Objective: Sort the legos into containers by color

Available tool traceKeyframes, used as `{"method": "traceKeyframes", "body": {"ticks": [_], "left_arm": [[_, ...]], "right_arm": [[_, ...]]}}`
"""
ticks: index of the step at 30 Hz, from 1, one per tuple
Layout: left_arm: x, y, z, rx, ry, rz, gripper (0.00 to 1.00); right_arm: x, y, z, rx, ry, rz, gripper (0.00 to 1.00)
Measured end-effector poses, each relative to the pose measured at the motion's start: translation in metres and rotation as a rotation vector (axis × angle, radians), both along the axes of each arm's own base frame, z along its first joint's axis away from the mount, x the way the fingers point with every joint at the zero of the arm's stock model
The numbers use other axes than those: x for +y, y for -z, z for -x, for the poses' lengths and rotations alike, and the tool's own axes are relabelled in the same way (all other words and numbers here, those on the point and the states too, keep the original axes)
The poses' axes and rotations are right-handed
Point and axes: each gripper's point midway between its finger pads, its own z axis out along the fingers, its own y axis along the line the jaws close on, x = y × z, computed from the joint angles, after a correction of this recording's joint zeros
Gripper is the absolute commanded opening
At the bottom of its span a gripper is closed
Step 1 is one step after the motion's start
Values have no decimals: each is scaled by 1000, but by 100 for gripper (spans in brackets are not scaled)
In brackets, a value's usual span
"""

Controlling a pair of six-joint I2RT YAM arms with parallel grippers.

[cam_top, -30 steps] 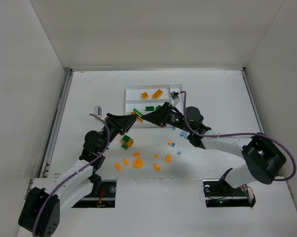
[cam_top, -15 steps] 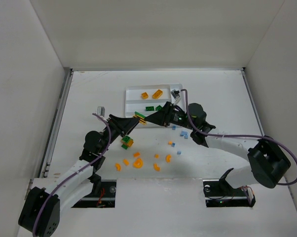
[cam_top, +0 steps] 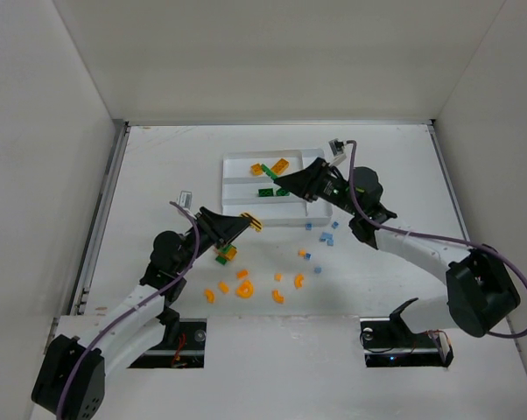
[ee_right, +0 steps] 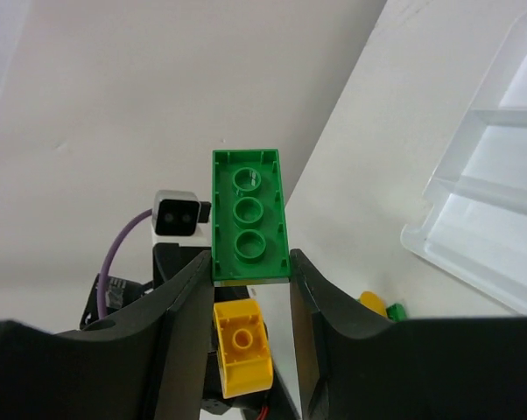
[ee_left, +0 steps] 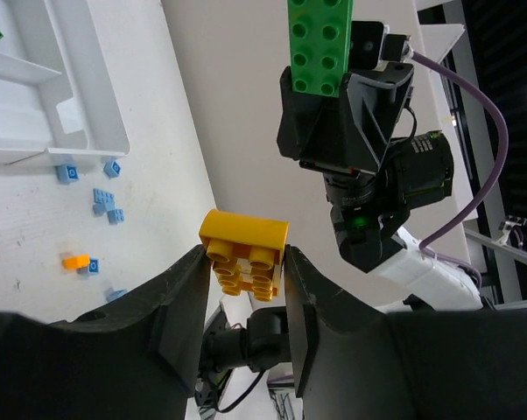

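Both raised, facing | left pincer [ee_left: 244, 273] grips yellow brick [ee_left: 245, 248] | right pincer [ee_right: 250, 267] grips green brick [ee_right: 249, 214]

Nothing legible anywhere: no text, label, brand or number on yellow brick [ee_left: 244, 254], green brick [ee_right: 249, 216], tray [cam_top: 235, 168] or table [cam_top: 404, 175]. Any lettering on the bricks' studs too small to make out.

A robot lab cell — plain white walls [cam_top: 272, 61] boxing the table [cam_top: 404, 175].
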Motion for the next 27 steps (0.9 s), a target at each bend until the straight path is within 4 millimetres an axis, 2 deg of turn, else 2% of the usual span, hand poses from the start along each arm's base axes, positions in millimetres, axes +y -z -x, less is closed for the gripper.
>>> {"method": "traceKeyframes", "body": {"ticks": [3,6,8,13,16,18,24,27], "left_arm": [[2,-2,1,-7,-4,0,1],[6,-8,-1,-25,-18,3,2],[9,-12,-4,-33,-34,5,2],[18,-13,-15,-32,-91,2,3],[24,-12,-21,-29,-129,1,4],[29,-12,-25,-27,-156,1,4],[40,-3,-39,-3,-218,-18,4],[45,6,-46,20,-242,-33,4]], "right_arm": [[1,-5,-1,-14,0,-2,37],[3,5,-6,-11,1,25,37],[7,25,-14,22,4,72,37],[14,94,-40,156,21,253,37],[16,123,-58,201,39,364,37],[19,131,-71,206,52,423,37],[39,138,-109,179,59,532,37],[52,151,-118,181,44,590,37]]}}
